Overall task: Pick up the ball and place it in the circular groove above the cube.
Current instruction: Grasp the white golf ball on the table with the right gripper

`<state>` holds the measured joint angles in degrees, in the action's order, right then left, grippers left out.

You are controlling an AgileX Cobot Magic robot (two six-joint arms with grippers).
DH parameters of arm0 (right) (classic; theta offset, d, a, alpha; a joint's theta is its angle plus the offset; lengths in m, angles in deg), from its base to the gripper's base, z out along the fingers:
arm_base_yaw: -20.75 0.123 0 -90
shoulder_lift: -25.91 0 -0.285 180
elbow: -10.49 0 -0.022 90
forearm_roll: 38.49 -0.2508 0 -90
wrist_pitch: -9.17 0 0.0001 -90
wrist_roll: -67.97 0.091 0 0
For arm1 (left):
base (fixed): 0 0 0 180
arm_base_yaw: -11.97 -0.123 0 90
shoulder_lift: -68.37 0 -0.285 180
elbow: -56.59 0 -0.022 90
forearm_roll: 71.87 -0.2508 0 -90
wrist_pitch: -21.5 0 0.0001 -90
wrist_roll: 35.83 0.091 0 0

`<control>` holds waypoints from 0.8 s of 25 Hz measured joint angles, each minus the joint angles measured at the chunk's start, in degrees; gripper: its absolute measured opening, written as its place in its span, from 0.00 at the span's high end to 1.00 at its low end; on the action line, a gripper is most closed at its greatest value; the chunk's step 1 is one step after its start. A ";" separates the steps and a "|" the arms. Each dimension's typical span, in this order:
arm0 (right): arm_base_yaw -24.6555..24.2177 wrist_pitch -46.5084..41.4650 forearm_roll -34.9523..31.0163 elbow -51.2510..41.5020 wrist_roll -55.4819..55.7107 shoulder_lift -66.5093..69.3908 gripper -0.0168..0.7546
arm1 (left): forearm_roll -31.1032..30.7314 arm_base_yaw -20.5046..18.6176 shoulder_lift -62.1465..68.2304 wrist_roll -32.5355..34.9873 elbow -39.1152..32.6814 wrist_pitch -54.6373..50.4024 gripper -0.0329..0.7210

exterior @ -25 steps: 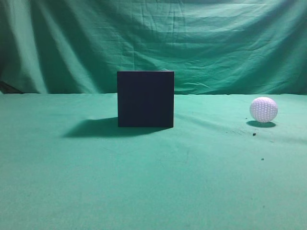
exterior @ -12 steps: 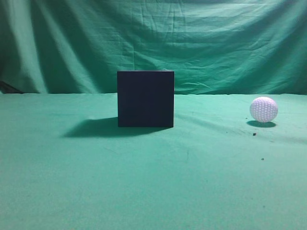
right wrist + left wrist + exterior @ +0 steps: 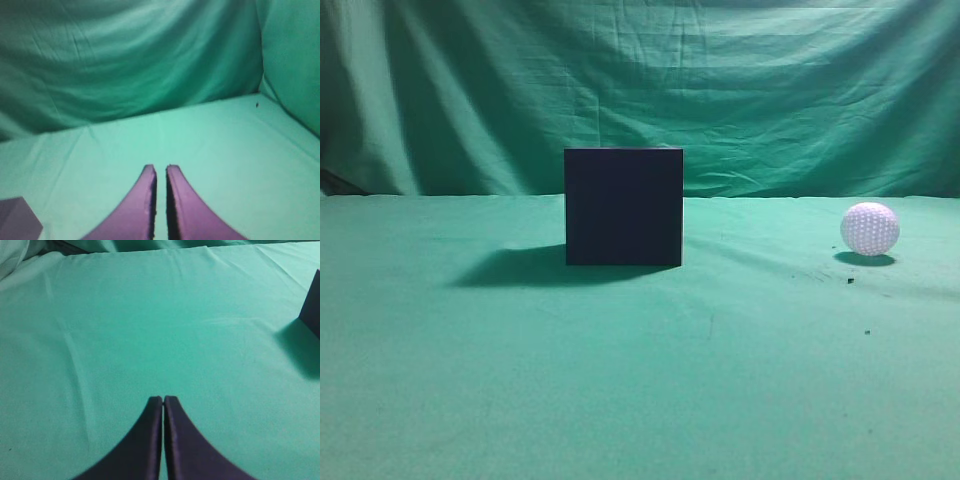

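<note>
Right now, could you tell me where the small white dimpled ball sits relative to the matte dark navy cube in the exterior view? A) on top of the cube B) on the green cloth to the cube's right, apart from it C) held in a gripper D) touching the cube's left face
B: the small white dimpled ball rests on the green cloth well right of the matte dark navy cube, with bare cloth between them.

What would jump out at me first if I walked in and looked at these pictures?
Probably the dark cube, standing alone in the middle of a table draped in green cloth and casting a shadow to its left. Next, the small white dimpled ball resting on the cloth far to the cube's right, apart from it. In the wrist views, the left gripper and right gripper show as dark fingers nearly pressed together, holding nothing.
</note>
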<state>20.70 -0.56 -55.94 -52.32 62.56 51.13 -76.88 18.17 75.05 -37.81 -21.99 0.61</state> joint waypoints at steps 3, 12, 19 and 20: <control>0.00 -1.48 0.23 2.73 -0.11 7.18 0.92 | 0.00 0.00 0.00 0.00 0.00 0.00 0.96; 0.48 -20.94 0.38 17.53 -9.62 29.90 0.98 | 0.00 0.00 0.00 0.00 0.00 0.00 0.96; 10.08 -35.21 2.42 33.42 -10.52 51.40 0.98 | 0.00 0.00 0.00 0.00 0.00 0.00 0.96; 11.38 -36.29 3.26 35.38 -9.67 54.35 0.98 | 0.00 0.00 0.00 0.00 0.00 0.00 0.96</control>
<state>32.08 -36.85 -52.68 -16.95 52.88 105.48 -76.88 18.17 75.05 -37.81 -21.99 0.61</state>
